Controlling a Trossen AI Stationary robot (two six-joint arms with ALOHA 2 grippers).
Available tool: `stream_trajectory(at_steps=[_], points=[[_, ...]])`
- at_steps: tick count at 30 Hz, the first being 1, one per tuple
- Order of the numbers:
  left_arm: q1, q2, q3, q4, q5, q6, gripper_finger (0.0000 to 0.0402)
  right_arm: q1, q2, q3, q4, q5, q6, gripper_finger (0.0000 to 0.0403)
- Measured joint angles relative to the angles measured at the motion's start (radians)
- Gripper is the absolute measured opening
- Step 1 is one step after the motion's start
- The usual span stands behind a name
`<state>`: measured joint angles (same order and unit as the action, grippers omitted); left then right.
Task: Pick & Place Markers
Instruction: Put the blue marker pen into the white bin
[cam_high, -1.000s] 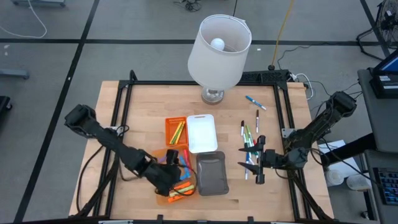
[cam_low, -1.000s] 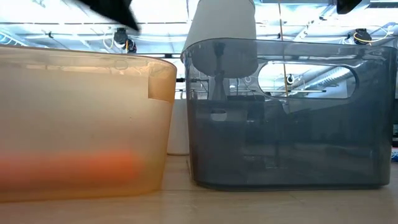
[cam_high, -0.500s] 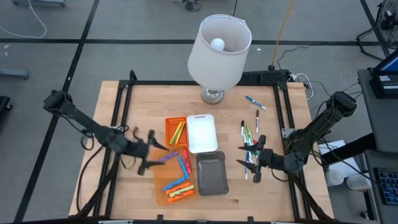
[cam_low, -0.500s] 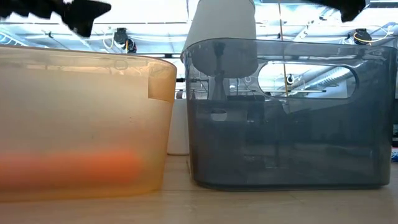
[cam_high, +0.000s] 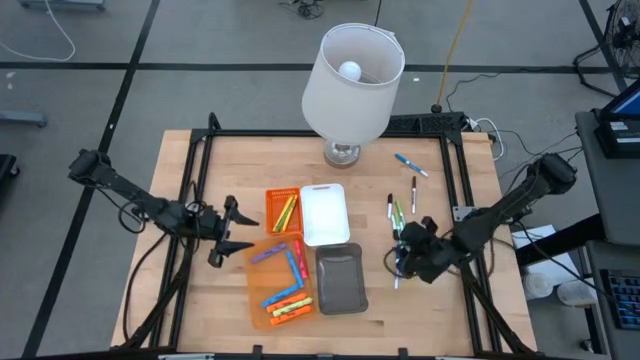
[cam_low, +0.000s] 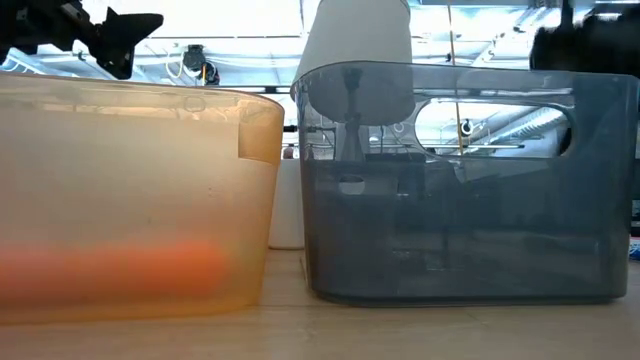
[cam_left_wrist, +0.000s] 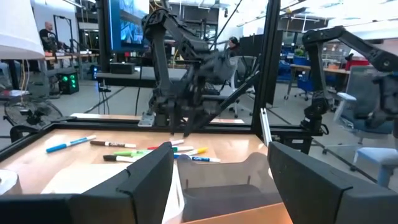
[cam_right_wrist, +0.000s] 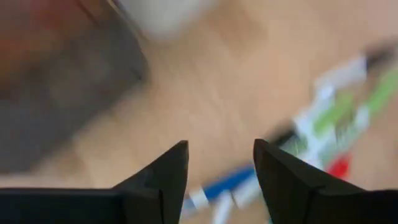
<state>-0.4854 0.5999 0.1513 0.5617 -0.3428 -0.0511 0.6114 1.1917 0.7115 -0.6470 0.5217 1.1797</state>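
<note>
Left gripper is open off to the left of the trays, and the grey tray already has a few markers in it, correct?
Not quite. The high view shows the grey tray holding nothing; the sorted markers lie in the large orange tray beside it. The left gripper is indeed open, left of the trays.

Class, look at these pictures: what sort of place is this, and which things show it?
Probably a robotics lab: other robot arms on frames, a big screen, and a workbench with markers.
</note>
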Motion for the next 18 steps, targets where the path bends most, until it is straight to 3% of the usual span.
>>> stream_trajectory(at_steps=[4, 9, 18], points=[[0.000, 0.001, 0.000, -0.005, 0.000, -0.003, 0.0267, -0.042, 0.079, -0.013, 0.003, -0.193, 0.084, 0.0151], [0.000, 0.001, 0.000, -0.005, 0.000, -0.003, 0.0267, -0.068, 0.167, -0.013, 0.056, -0.325, 0.118, 0.0140], [0.000, 0.002, 0.000, -0.010, 0.000, -0.005, 0.0267, -0.123, 0.217, -0.013, 0.101, -0.369, 0.084, 0.0134]])
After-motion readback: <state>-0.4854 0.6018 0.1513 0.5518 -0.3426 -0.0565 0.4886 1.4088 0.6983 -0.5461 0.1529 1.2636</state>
